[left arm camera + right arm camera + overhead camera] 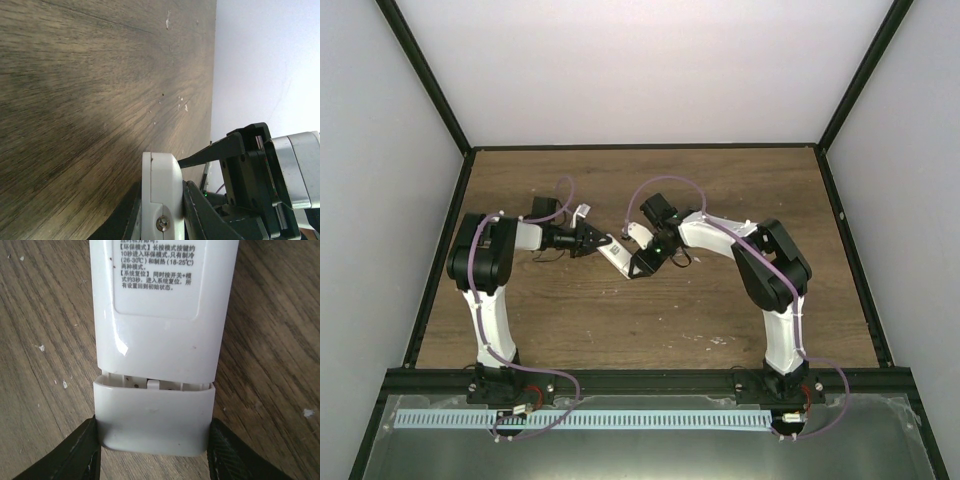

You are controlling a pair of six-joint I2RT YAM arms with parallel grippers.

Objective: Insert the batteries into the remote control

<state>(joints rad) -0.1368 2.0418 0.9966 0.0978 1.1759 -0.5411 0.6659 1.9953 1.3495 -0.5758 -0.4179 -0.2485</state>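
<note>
The remote (165, 315) stretches straight ahead of the right hand (152, 424), which pinches its half-slid cover (152, 410); the left hand (162, 210) clamps the far end.

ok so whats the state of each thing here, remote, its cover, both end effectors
remote control: held between both end effectors, printed back face showing
battery cover: slid partly out at the remote's end, gap at the seam, not flush
left end effector: shut on the remote control
right end effector: shut on the battery cover, one finger on each side
</note>
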